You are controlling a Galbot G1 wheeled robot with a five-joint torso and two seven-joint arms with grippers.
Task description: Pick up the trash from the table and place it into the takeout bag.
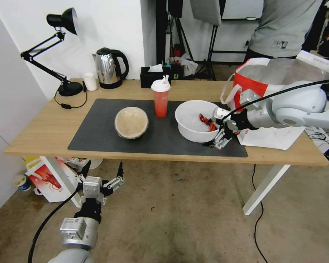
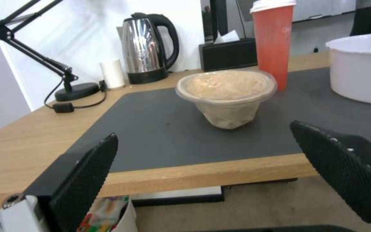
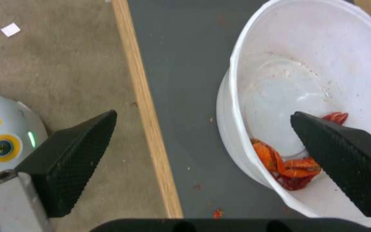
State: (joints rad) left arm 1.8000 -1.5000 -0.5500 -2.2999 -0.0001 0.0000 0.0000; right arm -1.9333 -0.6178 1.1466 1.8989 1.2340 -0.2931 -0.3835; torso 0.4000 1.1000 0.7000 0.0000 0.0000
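Trash bowl (image 1: 194, 118), large and white with red scraps, stands on the grey mat (image 1: 98, 135) of the worktop (image 1: 44, 128); the right gripper (image 1: 219, 140) has its fingers (image 3: 71, 154) spread across the bowl's near rim, one inside, one outside. The left gripper (image 1: 102, 175), fingers spread too, hangs just in front of the worktop edge, facing the beige bowl (image 2: 227, 96).

Even, bright indoor light fell across the table (image 1: 44, 128), casting only soft shadows beneath the bowls. Glare gleamed on the steel kettle (image 1: 106, 68) and the white wall. The head view bowed at its edges; close gripper fingers (image 2: 87, 180) appeared soft in both wrist views.
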